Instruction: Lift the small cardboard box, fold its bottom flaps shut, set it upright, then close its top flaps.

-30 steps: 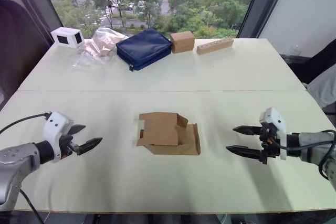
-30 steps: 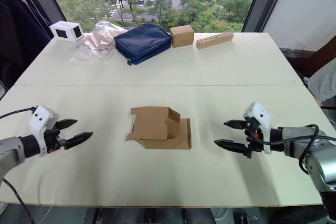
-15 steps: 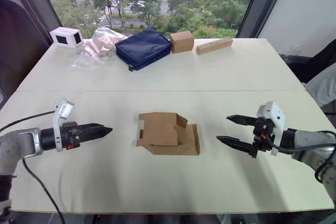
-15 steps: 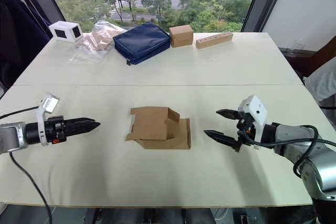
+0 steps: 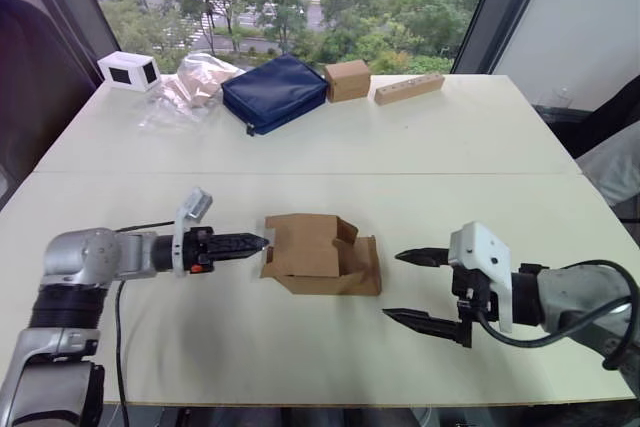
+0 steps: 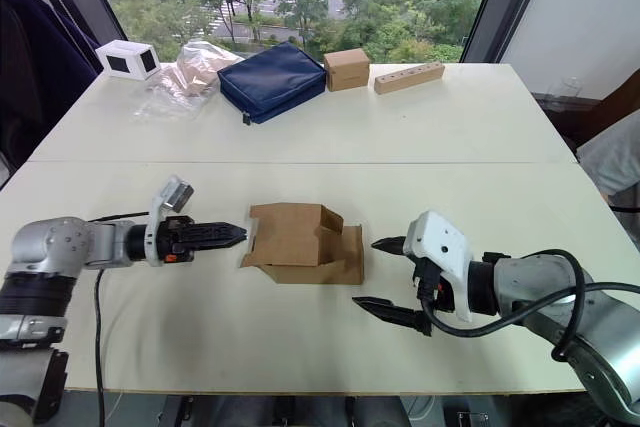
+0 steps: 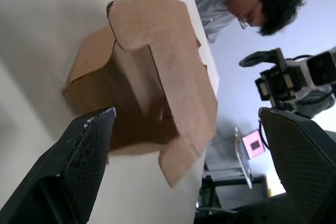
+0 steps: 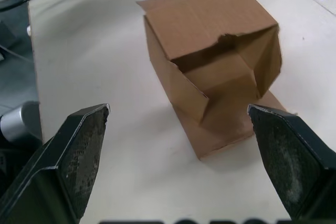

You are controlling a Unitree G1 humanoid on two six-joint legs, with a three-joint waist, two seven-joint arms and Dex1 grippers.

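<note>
Approach step, lift not yet begun: small cardboard box point(image 5: 320, 255) lies on its side mid-surface point(image 5: 300, 147), flaps splayed. Left gripper point(image 5: 250, 242) just beside box, fingers apart. Right gripper point(image 5: 415, 287) near box, fingers apart. Next: clamp both sides, lift.

Small cardboard box point(image 5: 318, 254) on its side, flaps open.

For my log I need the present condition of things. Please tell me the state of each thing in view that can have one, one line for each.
Box: on its side on the table, flaps open at both ends, not gripped.
Left pincer: open, tips at the box's left end.
Right pincer: open, right of the box, apart from it.
Blue pouch: lying flat, shut.
Far box: closed, upright.
Plastic bag: crumpled.
</note>
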